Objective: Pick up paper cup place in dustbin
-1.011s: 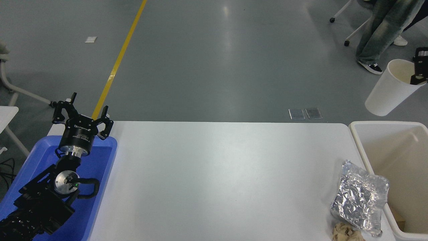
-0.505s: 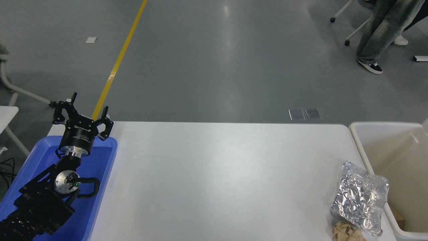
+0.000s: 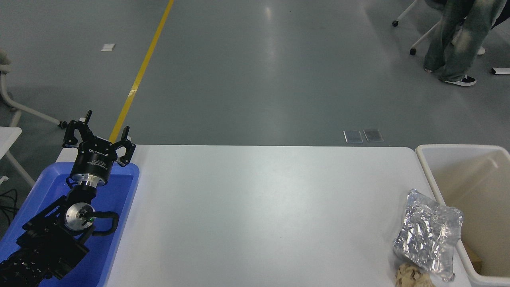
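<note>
The paper cup does not show anywhere in the head view. The dustbin (image 3: 428, 167), a cream-white bin with a thick rim and beige inside, stands at the table's right end. What lies deep inside it is hidden by its wall and the picture's edge. My right arm and gripper are out of view. My left gripper (image 3: 97, 135) is parked at the lower left, over the far end of the blue tray, with its fingers spread open and empty.
A blue plastic tray (image 3: 127, 187) lies under the left arm. A crumpled silver foil bag (image 3: 428, 233) leans against the dustbin's near left wall. A crumpled brown paper ball (image 3: 412, 276) lies just in front of it. A person's legs (image 3: 454, 40) stand far back right.
One second ago my right gripper held the white cup above the dustbin at the right edge. Since then the cup and the gripper have left the view. The person's legs have shifted.
</note>
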Action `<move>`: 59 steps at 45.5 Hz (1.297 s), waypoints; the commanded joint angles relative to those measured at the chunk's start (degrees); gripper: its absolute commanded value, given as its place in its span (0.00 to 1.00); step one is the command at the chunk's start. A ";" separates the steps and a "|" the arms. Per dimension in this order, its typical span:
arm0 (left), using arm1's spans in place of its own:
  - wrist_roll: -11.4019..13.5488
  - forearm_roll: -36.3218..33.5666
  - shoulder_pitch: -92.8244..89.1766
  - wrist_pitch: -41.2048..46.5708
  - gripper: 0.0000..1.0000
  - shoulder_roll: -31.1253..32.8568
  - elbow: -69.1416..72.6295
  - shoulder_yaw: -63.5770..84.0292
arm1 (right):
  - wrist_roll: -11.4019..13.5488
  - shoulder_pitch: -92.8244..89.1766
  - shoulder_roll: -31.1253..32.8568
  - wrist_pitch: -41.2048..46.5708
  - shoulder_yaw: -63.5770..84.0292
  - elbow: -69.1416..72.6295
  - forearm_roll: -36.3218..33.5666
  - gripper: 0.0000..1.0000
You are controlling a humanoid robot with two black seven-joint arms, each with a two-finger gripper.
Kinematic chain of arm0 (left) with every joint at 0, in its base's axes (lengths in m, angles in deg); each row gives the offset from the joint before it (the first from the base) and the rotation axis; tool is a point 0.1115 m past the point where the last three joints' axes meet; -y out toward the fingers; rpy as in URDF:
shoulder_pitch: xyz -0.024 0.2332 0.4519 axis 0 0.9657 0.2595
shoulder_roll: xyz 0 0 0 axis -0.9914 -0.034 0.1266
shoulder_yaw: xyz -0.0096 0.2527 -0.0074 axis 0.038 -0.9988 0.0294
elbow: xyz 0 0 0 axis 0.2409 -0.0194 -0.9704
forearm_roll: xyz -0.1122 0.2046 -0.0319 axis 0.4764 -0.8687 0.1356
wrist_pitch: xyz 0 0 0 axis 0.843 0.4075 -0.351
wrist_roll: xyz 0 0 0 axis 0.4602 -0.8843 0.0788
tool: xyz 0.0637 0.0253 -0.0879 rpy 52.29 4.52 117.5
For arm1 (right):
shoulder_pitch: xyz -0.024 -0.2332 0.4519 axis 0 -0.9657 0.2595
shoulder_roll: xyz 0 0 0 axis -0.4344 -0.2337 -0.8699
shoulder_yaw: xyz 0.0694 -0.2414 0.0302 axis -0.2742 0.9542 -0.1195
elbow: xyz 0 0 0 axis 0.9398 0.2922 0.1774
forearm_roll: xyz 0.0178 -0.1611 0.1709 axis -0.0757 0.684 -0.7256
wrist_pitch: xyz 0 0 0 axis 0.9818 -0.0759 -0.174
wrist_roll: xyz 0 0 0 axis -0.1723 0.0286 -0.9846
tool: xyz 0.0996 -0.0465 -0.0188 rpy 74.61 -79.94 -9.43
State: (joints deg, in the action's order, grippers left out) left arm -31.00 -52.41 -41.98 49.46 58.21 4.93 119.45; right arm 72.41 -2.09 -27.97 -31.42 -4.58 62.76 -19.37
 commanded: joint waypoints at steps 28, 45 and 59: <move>0.00 0.00 0.00 -0.13 0.98 -0.01 -0.02 -0.07 | 0.17 -27.18 -15.57 -20.94 -18.27 -21.18 -0.54 0.49; 0.00 0.00 0.00 -0.13 0.98 -0.01 -0.02 -0.07 | 0.34 -24.99 -14.61 -26.67 -18.45 -14.17 -0.63 0.83; 0.00 0.00 0.00 -0.13 0.98 -0.01 -0.02 -0.16 | 0.78 -10.32 0.77 -23.77 -15.91 13.86 -0.19 1.00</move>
State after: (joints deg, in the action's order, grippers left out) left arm -30.99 -52.42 -41.98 49.31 58.19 4.92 119.36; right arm 72.97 -21.03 -35.58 -56.85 -22.39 59.87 -19.86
